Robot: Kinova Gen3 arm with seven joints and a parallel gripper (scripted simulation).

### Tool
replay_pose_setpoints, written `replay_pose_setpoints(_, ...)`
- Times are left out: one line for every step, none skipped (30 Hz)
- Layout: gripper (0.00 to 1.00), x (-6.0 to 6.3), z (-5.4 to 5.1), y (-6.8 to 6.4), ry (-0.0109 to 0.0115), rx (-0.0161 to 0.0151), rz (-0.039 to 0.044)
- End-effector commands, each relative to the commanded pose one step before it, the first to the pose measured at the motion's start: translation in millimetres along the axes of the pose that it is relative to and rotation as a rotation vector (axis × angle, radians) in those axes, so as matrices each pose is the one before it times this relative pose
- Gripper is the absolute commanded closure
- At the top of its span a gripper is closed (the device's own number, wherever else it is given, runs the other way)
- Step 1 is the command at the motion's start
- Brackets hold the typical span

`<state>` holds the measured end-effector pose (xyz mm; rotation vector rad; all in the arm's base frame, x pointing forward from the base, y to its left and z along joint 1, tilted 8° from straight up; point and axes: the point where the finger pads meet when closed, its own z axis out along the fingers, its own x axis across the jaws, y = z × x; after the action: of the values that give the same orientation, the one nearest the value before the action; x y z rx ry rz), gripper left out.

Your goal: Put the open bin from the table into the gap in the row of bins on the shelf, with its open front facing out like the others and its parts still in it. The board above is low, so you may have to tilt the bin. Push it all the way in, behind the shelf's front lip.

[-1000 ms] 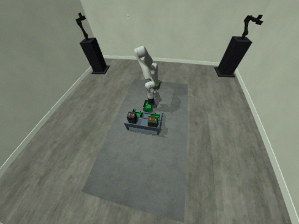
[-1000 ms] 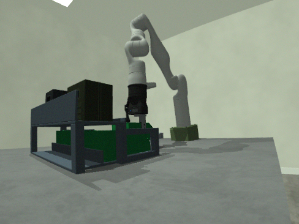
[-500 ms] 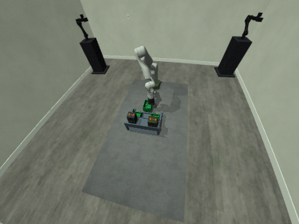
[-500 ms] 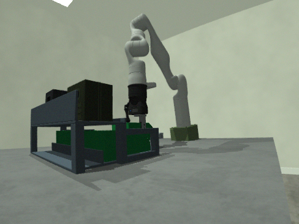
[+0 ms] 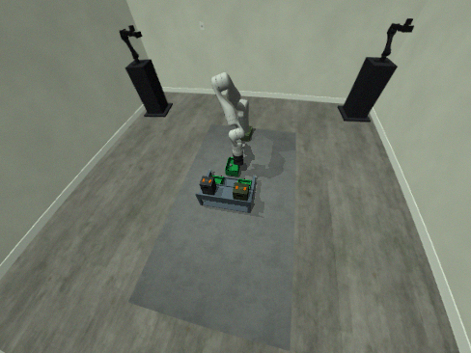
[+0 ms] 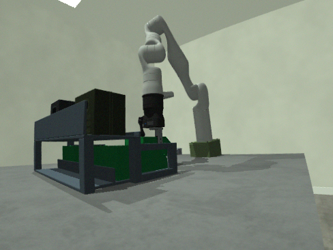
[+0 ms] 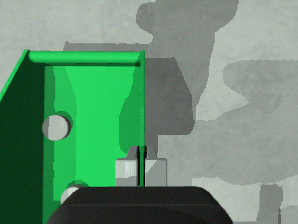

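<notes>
My gripper is shut on the thin right side wall of the bright green open bin. In the wrist view two pale round parts lie inside the bin. The bin hangs upright, close to the mat, right beside the low grey-blue shelf, on the side nearest the arm's base. Other green bins stand in a row under the shelf's top board. I cannot tell where the gap is.
Two dark boxes stand on the shelf's top board. The arm's olive base block is behind the shelf. Two black camera pedestals stand in the far corners of the room.
</notes>
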<state>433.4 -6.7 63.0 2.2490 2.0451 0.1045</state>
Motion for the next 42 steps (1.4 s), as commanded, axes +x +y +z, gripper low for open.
replay_pose_setpoints(1.0, 0.01, -0.8, 1.83, 0.00056, 0.00368, 0.00131)
replay_pose_setpoints(1.0, 0.01, -0.2, 0.12, 0.00002, 0.00399, -0.00001)
replay_pose_setpoints(1.0, 0.02, -0.24, 0.13, 0.00008, 0.00446, -0.00002)
replay_pose_setpoints(1.0, 0.03, -0.27, 0.13, 0.00014, 0.00493, -0.00003)
replay_pose_setpoints(1.0, -0.01, -0.26, 0.18, -0.00004, 0.00536, 0.00001)
replay_pose_setpoints(1.0, -0.03, -0.26, 0.21, -0.00015, 0.00579, 0.00003)
replay_pose_setpoints(1.0, -0.01, -0.3, 0.2, -0.00007, 0.00621, 0.00001)
replay_pose_setpoints(1.0, 0.01, -0.34, 0.2, 0.00002, 0.00662, -0.00001)
replay_pose_setpoints(1.0, 0.03, -0.38, 0.19, 0.00013, 0.007, -0.00004)
replay_pose_setpoints(1.0, 0.0, -0.37, 0.22, -0.00001, 0.00733, 0.0)
replay_pose_setpoints(1.0, -0.03, -0.36, 0.25, -0.00015, 0.00763, 0.00003)
replay_pose_setpoints(1.0, 0.0, -0.4, 0.24, -0.00003, 0.00792, 0.0)
replay_pose_setpoints(1.0, 0.0, 0.0, 0.0, 0.0, 0.0, 0.0)
replay_pose_setpoints(1.0, 0.0, 0.0, 0.0, 0.0, 0.0, 0.0)
replay_pose_setpoints(1.0, 0.02, -0.44, 0.22, 0.0001, 0.00817, -0.00003)
replay_pose_setpoints(1.0, 0.01, -0.44, 0.23, 0.00003, 0.00837, -0.00002)
replay_pose_setpoints(1.0, -0.03, -0.42, 0.27, -0.00015, 0.00851, 0.00003)
replay_pose_setpoints(1.0, 0.0, -0.45, 0.24, -0.00002, 0.00864, 0.0)
replay_pose_setpoints(1.0, 0.02, -0.48, 0.21, 0.00011, 0.00872, -0.00004)
replay_pose_setpoints(1.0, -0.01, -0.45, 0.24, -0.00005, 0.00874, 0.00001)
replay_pose_setpoints(1.0, -0.02, -0.44, 0.25, -0.00011, 0.00872, 0.00003)
replay_pose_setpoints(1.0, 0.01, -0.47, 0.22, 0.00001, 0.00867, -0.00001)
replay_pose_setpoints(1.0, 0.03, -0.49, 0.19, 0.00012, 0.00856, -0.00005)
replay_pose_setpoints(1.0, -0.02, -0.43, 0.23, -0.00012, 0.00839, 0.00003)
replay_pose_setpoints(1.0, -0.01, -0.43, 0.21, -0.00007, 0.0082, 0.00002)
replay_pose_setpoints(1.0, 0.01, -0.44, 0.18, 0.00002, 0.00797, -0.00002)
replay_pose_setpoints(1.0, 0.02, -0.44, 0.16, 0.0001, 0.00769, -0.00005)
replay_pose_setpoints(1.0, -0.01, -0.38, 0.19, -0.00009, 0.00736, 0.00003)
replay_pose_setpoints(1.0, -0.01, -0.37, 0.17, -0.00007, 0.00701, 0.00002)
replay_pose_setpoints(1.0, 0.0, 0.0, 0.0, 0.0, 0.0, 0.0)
replay_pose_setpoints(1.0, 0.0, 0.0, 0.0, 0.0, 0.0, 0.0)
replay_pose_setpoints(1.0, 0.0, -0.36, 0.15, -0.00001, 0.00663, 0.0)
replay_pose_setpoints(1.0, 0.01, -0.35, 0.13, 0.00003, 0.00621, -0.00002)
replay_pose_setpoints(1.0, 0.01, -0.34, 0.11, 0.00007, 0.00578, -0.00004)
replay_pose_setpoints(1.0, -0.01, -0.28, 0.13, -0.00006, 0.00531, 0.00002)
replay_pose_setpoints(1.0, -0.01, -0.26, 0.12, -0.00006, 0.00483, 0.00002)
replay_pose_setpoints(1.0, 0.0, -0.24, 0.1, -0.00003, 0.00434, 0.00001)
replay_pose_setpoints(1.0, 0.0, -0.21, 0.08, -0.00001, 0.00385, 0.0)
replay_pose_setpoints(1.0, 0.0, -0.19, 0.07, 0.0, 0.00336, -0.00001)
replay_pose_setpoints(1.0, 0.0, -0.16, 0.05, 0.00001, 0.00288, -0.00001)
replay_pose_setpoints(1.0, 0.0, -0.14, 0.04, 0.00002, 0.00241, -0.00001)
replay_pose_setpoints(1.0, 0.0, -0.11, 0.03, 0.00002, 0.00195, -0.00001)
